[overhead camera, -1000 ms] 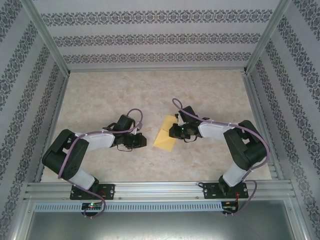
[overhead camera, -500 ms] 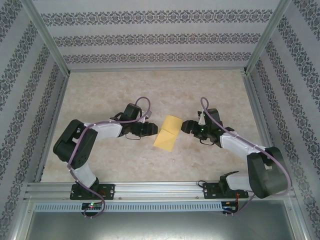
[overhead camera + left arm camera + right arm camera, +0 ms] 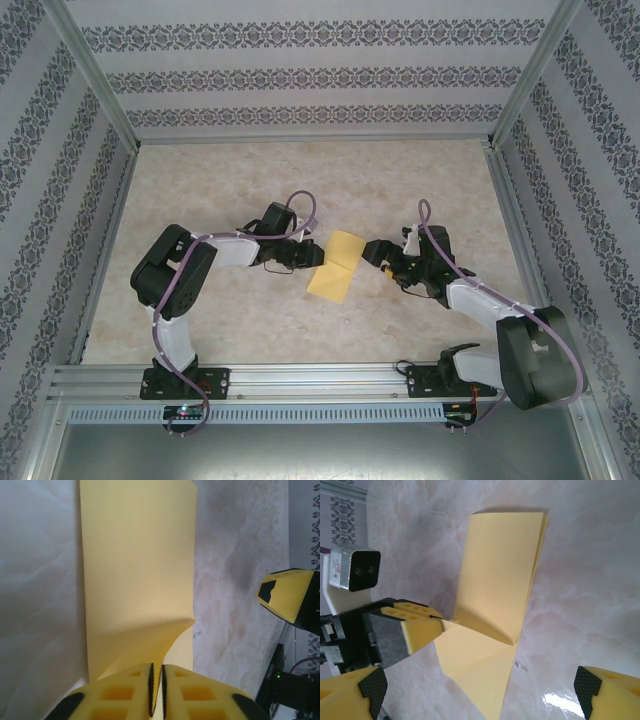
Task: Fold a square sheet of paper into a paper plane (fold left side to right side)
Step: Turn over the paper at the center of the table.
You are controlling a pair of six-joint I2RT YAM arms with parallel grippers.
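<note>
Left gripper jaws now pinching sheet corner; right gripper jaws newly wide, withdrawn.

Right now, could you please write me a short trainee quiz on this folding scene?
1. True or false: the left tool is shut on the paper.
2. The right tool is: A) shut on the paper B) open, apart from the paper C) pressing the paper flat.
3. Fill in: the paper lies on the table between the two ____.

Key: 1 true, its fingers pinch one lifted edge; 2 B; 3 tools.
</note>
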